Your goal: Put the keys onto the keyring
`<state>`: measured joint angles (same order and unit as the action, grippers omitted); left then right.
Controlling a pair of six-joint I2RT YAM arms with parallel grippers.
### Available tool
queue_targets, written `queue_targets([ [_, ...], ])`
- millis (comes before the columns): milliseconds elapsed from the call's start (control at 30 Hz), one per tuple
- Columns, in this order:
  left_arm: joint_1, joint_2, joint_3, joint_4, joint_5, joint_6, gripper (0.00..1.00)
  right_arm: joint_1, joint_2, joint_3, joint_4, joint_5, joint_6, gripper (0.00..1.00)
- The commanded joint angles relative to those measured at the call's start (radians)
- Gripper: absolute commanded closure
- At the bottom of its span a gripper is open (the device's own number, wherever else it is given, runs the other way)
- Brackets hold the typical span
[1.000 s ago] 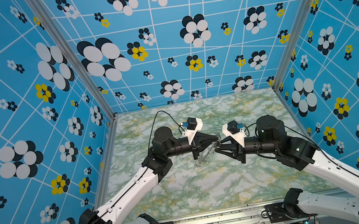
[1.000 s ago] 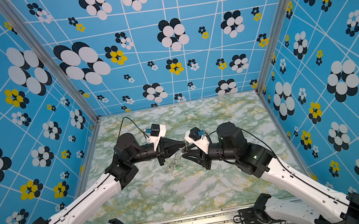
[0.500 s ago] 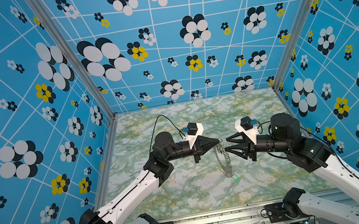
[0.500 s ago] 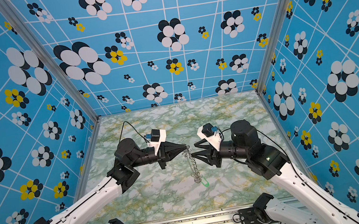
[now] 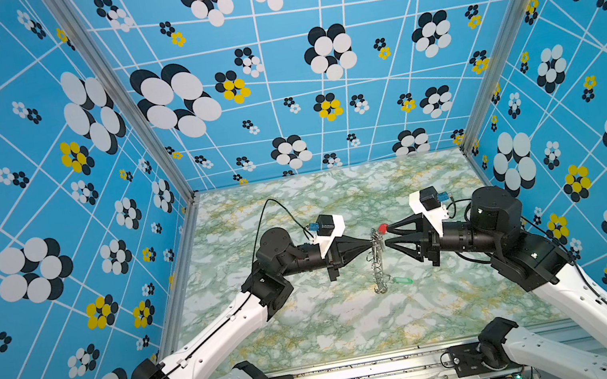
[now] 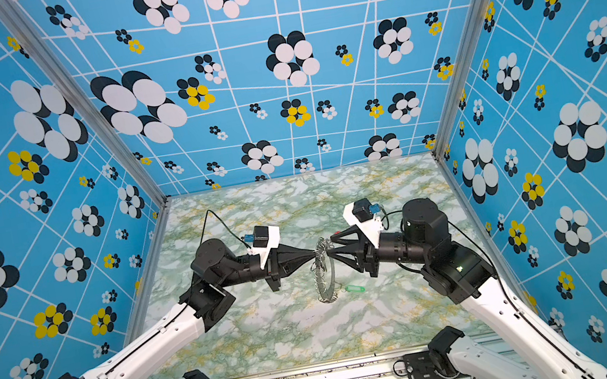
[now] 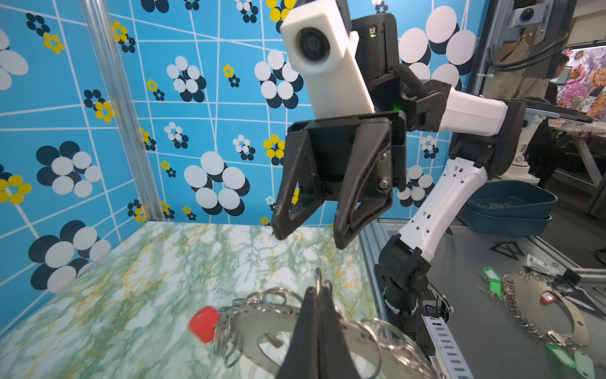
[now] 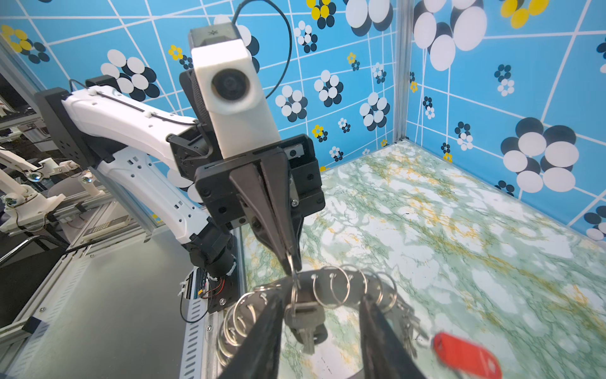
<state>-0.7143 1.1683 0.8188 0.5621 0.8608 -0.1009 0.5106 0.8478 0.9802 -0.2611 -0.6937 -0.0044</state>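
The keyring hangs upright and edge-on above the marble table. My left gripper is shut on one wire loop at its top. A silver key dangles from that loop, with a dark tag behind it. My right gripper is open, its fingers standing either side of that key without pinching it. A red tag hangs near the ring's top. A green tag hangs at its bottom, well above the table.
Blue flowered walls close in the table on three sides, with a metal rail along the front. Outside the enclosure, the left wrist view shows another ring with tags on a grey bench, and blue bins.
My right gripper has drawn back to the right from the ring and opened wider around the hanging key. The ring has swung from tilted to hanging edge-on. My left gripper stays shut.
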Motion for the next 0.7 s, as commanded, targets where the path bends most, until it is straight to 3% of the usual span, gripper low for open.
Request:
queue_targets([
  [0, -0.007, -0.034, -0.003, 0.039, 0.015, 0.023, 1.00, -0.007, 0.016, -0.018, 0.045, -0.029, 0.030, 0.62],
  [667, -0.007, -0.031, 0.002, 0.033, 0.001, 0.036, 1.00, 0.081, 0.042, -0.020, -0.065, -0.022, -0.030, 0.68],
])
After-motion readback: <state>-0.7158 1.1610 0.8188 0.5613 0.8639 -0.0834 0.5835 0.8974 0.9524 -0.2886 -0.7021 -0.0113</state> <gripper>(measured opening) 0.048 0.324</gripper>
